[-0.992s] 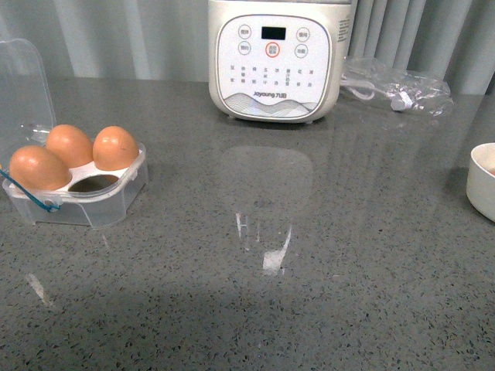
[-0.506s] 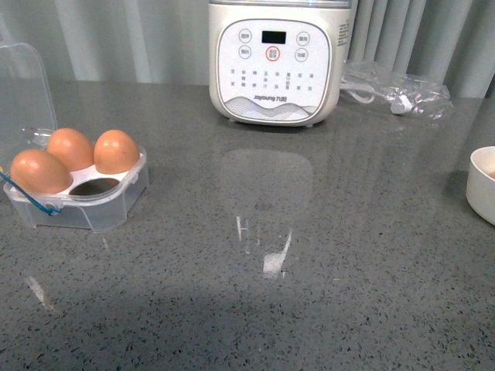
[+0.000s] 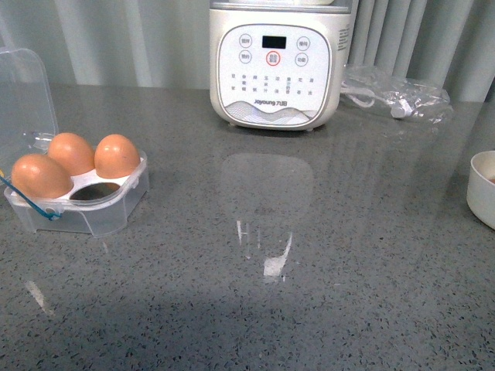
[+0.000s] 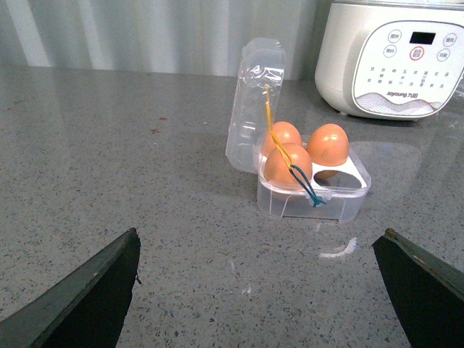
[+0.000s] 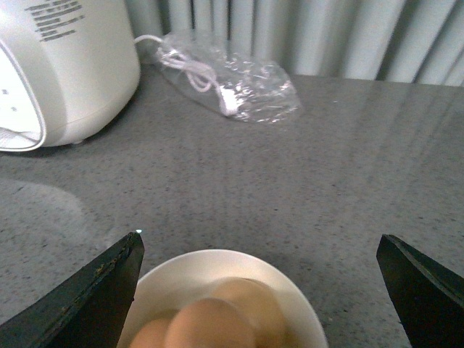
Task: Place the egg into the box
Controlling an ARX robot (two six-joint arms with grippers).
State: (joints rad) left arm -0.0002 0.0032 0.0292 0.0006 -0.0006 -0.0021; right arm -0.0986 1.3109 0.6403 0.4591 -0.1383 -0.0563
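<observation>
- As the front view shows, the box (image 3: pixel 77 197) is set at the left of the table (image 3: pixel 255 309) with its clear lid raised; three eggs (image 3: pixel 71 153) are seated in it, and the hollow nearest the front is unfilled.
- In the left wrist view, the left gripper (image 4: pixel 261 233) is held wide open with nothing gripped; the box lies ahead of it, well apart.
- The right gripper (image 5: pixel 259 237) is likewise spread open and grips nothing.
- Several eggs (image 5: pixel 209 324), blurred, are seen in the white bowl (image 5: pixel 217 262), close to that gripper and untouched by it.
- The bowl is placed at the table's right edge, well apart from the box.
</observation>
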